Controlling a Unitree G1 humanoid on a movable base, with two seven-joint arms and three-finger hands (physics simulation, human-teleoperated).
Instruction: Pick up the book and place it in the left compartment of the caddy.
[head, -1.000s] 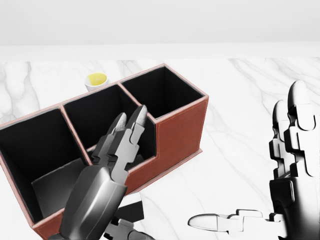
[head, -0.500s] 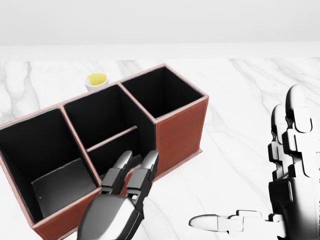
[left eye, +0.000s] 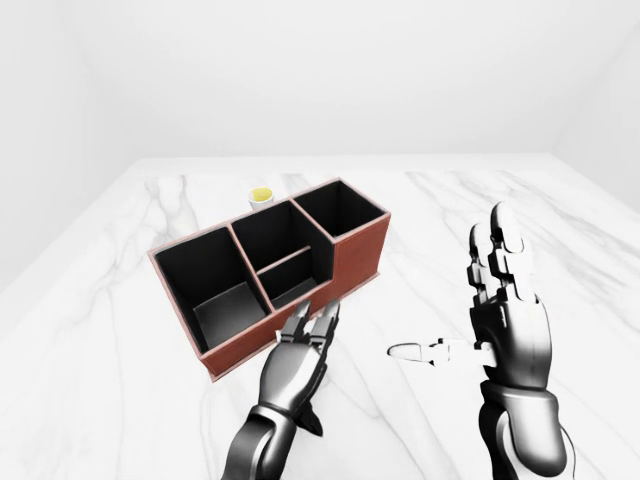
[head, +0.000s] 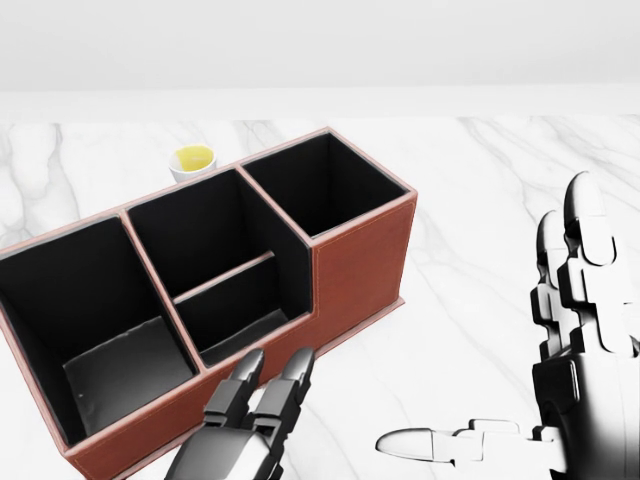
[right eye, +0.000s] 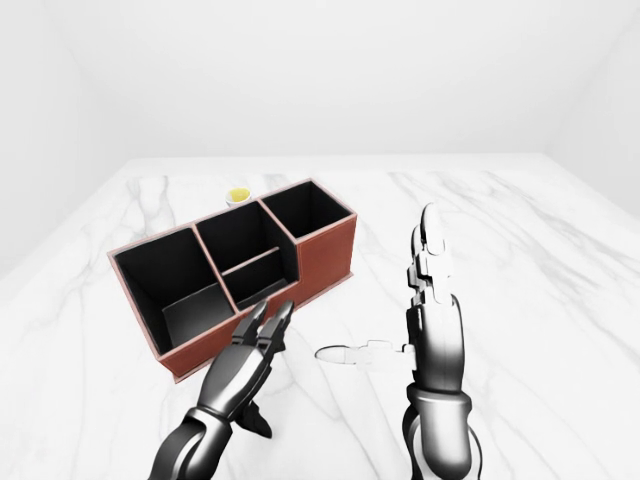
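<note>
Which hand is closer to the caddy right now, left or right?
Left. The left hand has its fingertips just below the caddy wall in the left-eye view; the right hand stands open well off to the caddy's right.

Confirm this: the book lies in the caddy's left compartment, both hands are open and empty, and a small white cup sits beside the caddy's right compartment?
Not quite. In the head view the cup stands beyond the middle compartment of the caddy. The book and open, empty left hand and right hand are as stated.
</note>
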